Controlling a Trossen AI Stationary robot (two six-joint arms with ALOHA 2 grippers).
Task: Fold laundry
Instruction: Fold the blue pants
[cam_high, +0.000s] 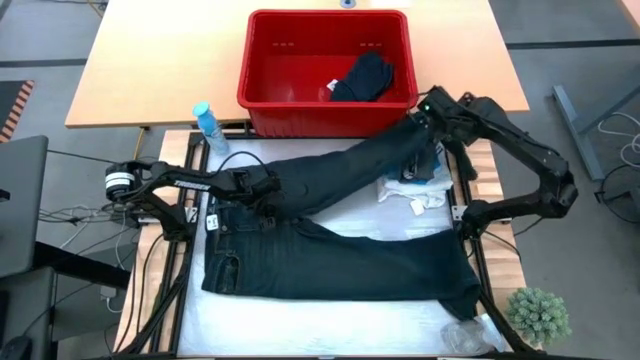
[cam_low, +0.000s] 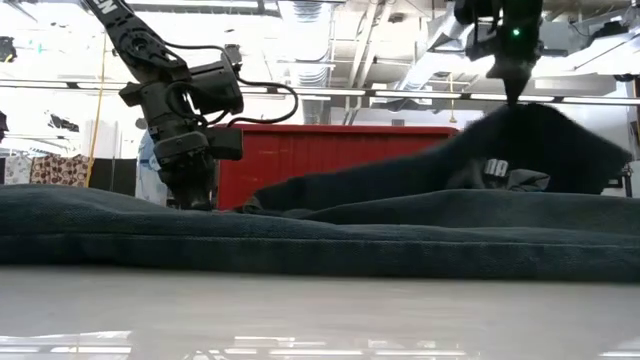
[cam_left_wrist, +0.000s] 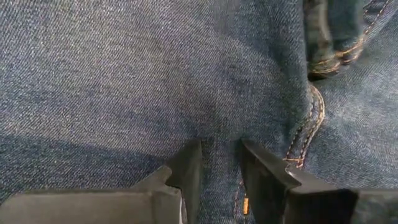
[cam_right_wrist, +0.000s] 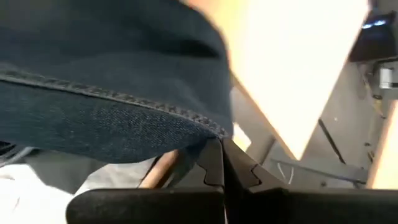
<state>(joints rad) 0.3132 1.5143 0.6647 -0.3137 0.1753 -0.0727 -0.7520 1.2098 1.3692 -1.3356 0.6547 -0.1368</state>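
Jeans (cam_high: 330, 255) spread mid-table, one leg lifted toward the far right. Right gripper (cam_right_wrist: 222, 163) clenched on its hem; left gripper (cam_left_wrist: 221, 163) resting part open on the jeans. Heavy, limp denim: you'd grip seams.

A white-covered surface (cam_high: 330, 325) carries dark blue jeans (cam_high: 340, 262) spread flat across its middle, one leg angled up toward the far right corner. A small white and teal heap of garments (cam_high: 418, 190) lies beside that leg. A red basket (cam_high: 300, 105) sits at the far edge.
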